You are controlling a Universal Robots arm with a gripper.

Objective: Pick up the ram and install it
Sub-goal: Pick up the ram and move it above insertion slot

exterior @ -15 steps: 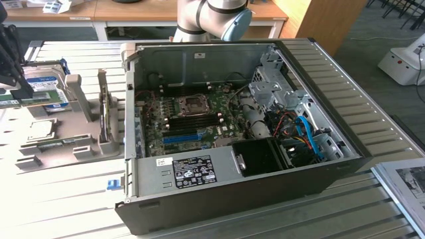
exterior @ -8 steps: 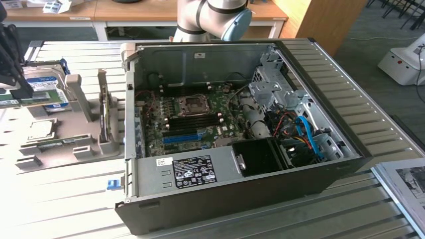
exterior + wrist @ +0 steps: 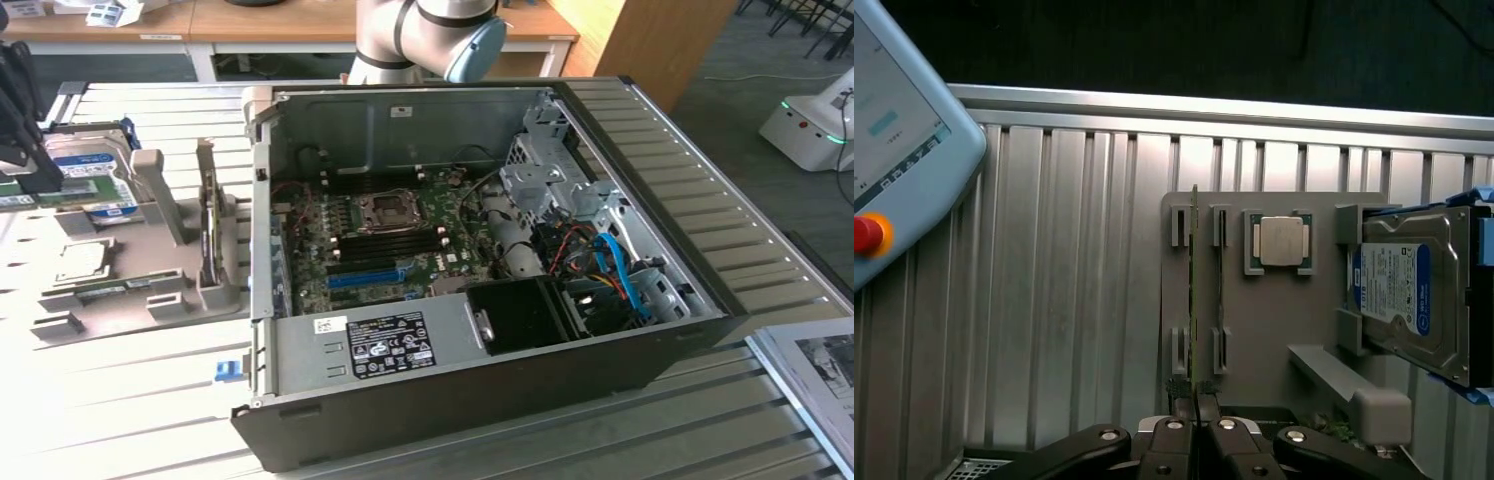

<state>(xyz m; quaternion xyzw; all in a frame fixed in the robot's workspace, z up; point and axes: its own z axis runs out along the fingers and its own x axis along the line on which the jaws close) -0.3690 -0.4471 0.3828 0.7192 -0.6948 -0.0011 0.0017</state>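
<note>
The gripper is clamped narrow on the middle of the ram, edge-on and in line with its slot in the grey holder, probably to avoid bending it. In the exterior view, the holder sits at nine o'clock from the open computer case.

Nothing is legible: the black label on the power supply and the blue-white label on the hard drive carry print (too fine to read).
</note>
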